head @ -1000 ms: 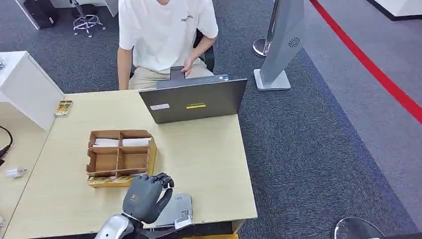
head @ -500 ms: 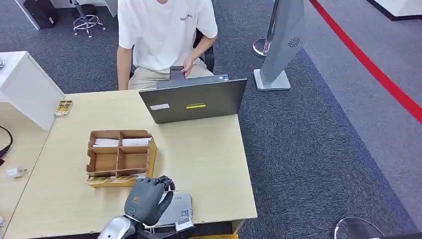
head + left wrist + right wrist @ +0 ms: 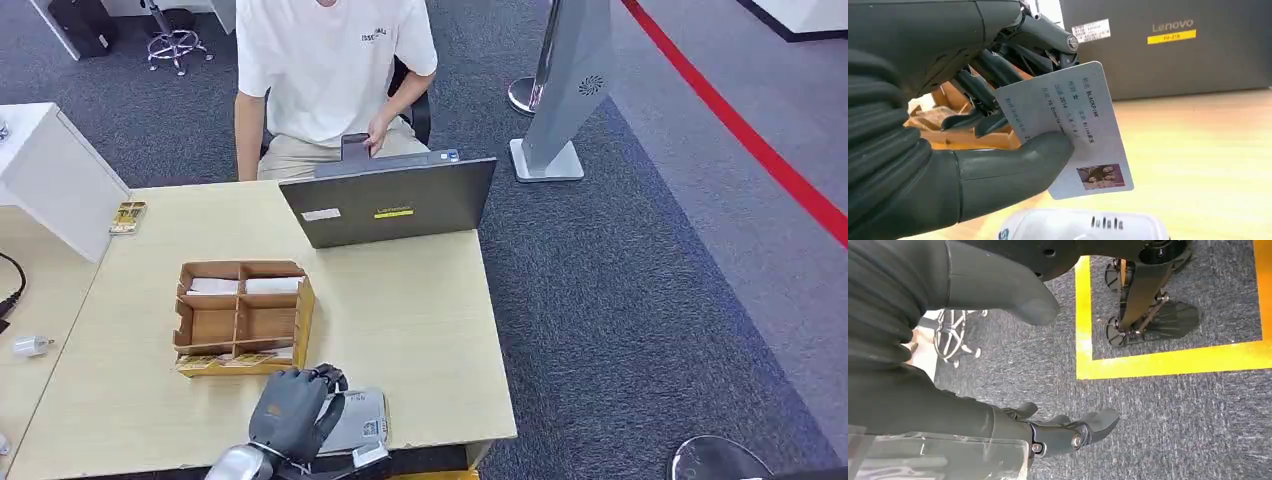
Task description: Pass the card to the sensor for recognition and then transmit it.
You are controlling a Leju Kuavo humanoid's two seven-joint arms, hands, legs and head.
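A light wooden table (image 3: 420,330) carries a brown cardboard divider box (image 3: 240,318), an open dark grey laptop (image 3: 390,205), and a pale grey sensor device (image 3: 358,420) at its near edge.

Left robot hand (image 3: 290,412): dark grey shell, ribbed wrist cover, silver forearm, bare metal pivot screws.

The left hand (image 3: 292,410) covers much of the grey sensor (image 3: 362,422) in the head view; the thumb hides part of the card (image 3: 1068,127)
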